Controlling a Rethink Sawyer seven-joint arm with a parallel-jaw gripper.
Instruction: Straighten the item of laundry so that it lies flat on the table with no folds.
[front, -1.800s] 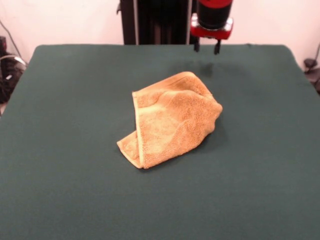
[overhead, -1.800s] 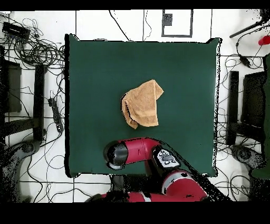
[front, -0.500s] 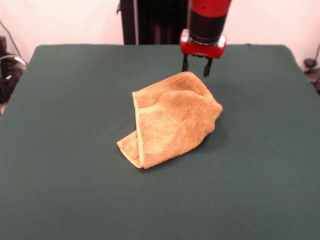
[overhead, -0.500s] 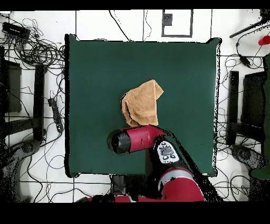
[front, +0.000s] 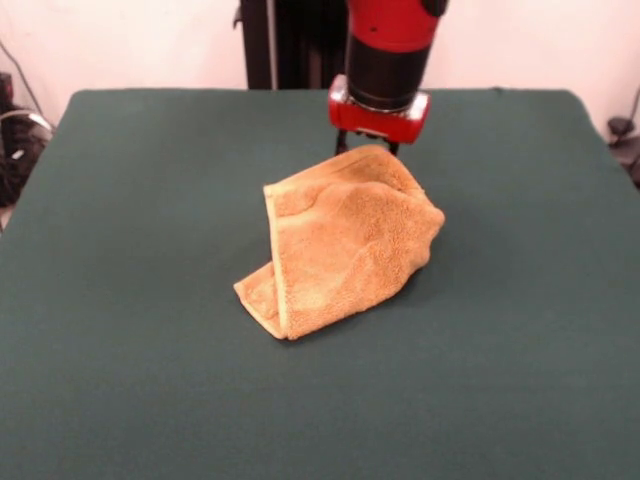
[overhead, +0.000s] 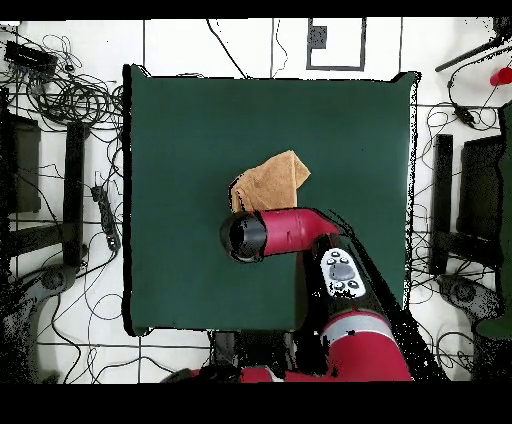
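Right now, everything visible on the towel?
The towel is orange-tan terry with a hemmed edge running down its left side in the front view. It lies crumpled and folded over itself in a rough wedge near the middle of the green table, not flat. The gripper is at its far edge; the arm hides part of it from overhead.

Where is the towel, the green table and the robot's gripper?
towel (front: 340, 245), front view, middle of its top fold
table (front: 130, 200), front view, bare cloth left of the towel
gripper (front: 366, 148), front view, at the towel's far edge
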